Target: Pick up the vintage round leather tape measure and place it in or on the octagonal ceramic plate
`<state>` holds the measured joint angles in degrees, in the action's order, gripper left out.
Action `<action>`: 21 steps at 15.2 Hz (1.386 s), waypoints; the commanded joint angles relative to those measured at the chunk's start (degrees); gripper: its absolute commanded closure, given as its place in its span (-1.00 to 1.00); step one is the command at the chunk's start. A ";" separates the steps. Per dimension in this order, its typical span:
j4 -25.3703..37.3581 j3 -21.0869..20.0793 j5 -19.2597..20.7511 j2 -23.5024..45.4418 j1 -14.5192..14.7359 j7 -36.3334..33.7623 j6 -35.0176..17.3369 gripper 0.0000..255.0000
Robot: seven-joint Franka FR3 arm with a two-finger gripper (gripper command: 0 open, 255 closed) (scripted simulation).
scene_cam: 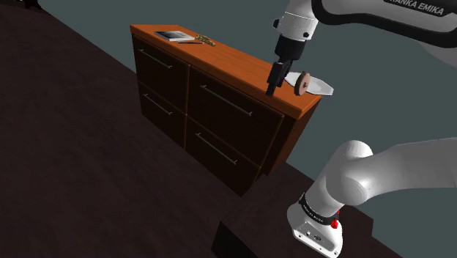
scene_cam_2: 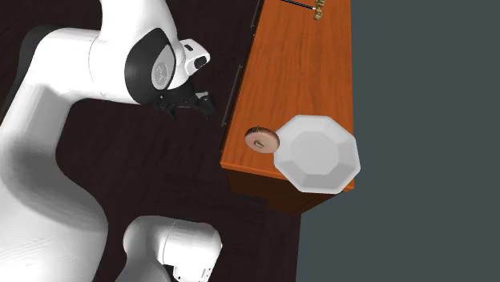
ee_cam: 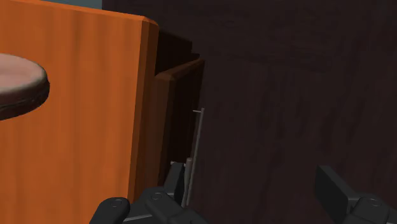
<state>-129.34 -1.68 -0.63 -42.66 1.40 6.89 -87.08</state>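
Observation:
The round brown tape measure [scene_cam_2: 260,139] lies on the orange dresser top [scene_cam_2: 296,72], right against the rim of the white octagonal plate [scene_cam_2: 318,154]. The plate overhangs the dresser's near corner. In the shoulder view the tape measure [scene_cam: 302,83] sits between my gripper [scene_cam: 272,86] and the plate [scene_cam: 320,89]. My black gripper [scene_cam_2: 189,105] hangs open and empty over the floor, just off the dresser's drawer side. In the wrist view its fingers [ee_cam: 176,179] stand wide apart, and the tape measure [ee_cam: 19,83] lies off to one side on the wood.
The dresser [scene_cam: 220,121] has dark drawer fronts with thin metal handles [ee_cam: 196,146]. A book [scene_cam: 173,34] and small brass items [scene_cam: 206,40] lie at its far end. Dark floor [scene_cam: 80,161] surrounds it, and a grey wall [scene_cam: 381,110] stands behind.

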 commanded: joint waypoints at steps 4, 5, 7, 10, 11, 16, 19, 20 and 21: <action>0.73 6.79 2.27 -2.35 2.95 14.65 3.31 -1.00; 1.38 9.13 3.16 -2.68 3.98 19.55 4.43 -1.00; 3.27 13.87 5.03 -2.70 6.22 29.36 6.66 -1.00; 7.54 21.11 7.83 -1.12 10.08 44.22 9.90 -1.00; 9.32 23.53 8.68 -0.18 11.49 49.25 10.94 -1.00; 16.19 32.88 11.46 4.41 17.62 67.97 13.97 -1.00; 12.87 32.74 11.85 3.06 17.18 67.57 11.99 -1.00; 11.80 32.71 11.98 2.64 17.03 67.45 11.33 -1.00; 10.73 32.69 12.11 2.23 16.88 67.33 10.68 -1.00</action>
<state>-117.55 31.05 11.38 -40.05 18.38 74.31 -75.71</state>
